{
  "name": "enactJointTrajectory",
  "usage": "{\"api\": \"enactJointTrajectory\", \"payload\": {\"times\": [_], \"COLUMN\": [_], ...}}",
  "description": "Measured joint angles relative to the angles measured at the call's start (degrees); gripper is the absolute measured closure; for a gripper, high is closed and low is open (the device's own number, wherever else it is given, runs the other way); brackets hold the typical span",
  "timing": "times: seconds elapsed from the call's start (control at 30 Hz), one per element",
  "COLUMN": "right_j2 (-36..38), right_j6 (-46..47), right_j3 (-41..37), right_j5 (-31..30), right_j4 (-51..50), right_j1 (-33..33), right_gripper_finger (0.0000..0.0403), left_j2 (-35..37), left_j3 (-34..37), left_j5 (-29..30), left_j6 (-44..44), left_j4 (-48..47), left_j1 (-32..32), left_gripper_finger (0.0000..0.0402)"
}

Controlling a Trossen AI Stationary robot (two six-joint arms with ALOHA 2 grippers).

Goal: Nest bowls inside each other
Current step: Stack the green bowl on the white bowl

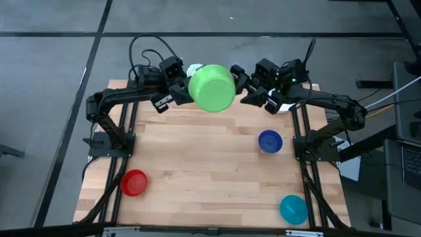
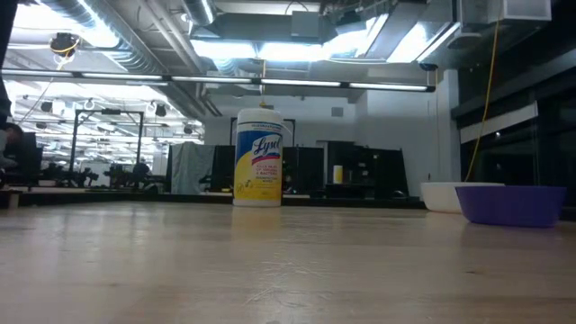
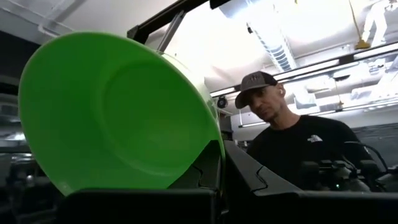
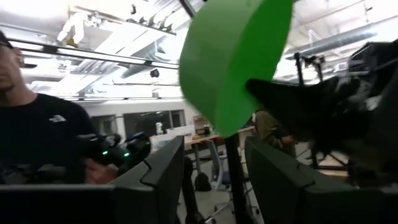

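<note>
High view: the left gripper point(image 1: 176, 92), jaws clamped on the green bowl point(image 1: 212, 87), holds it aloft over the desk's point(image 1: 197, 158) far edge; the right gripper point(image 1: 247, 89) stands beside, jaws parted, empty. Next, seemingly, passing it to the right gripper.
</note>
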State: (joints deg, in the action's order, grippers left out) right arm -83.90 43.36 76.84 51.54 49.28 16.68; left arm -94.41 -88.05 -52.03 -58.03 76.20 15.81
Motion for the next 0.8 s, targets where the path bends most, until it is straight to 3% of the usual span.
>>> {"api": "enactJointTrajectory", "payload": {"times": [0.8], "right_j2": [-0.02], "right_j6": [0.78], "right_j3": [0.00], "right_j5": [-2.77], "right_j4": [4.62], "right_j1": [-2.97], "right_gripper_finger": [0.0275], "left_j2": [-3.98], "left_j3": [0.02], "left_j5": [0.92], "left_j6": [-1.87], "left_j4": [1.71], "left_j1": [0.60], "left_gripper_finger": [0.0400]}}
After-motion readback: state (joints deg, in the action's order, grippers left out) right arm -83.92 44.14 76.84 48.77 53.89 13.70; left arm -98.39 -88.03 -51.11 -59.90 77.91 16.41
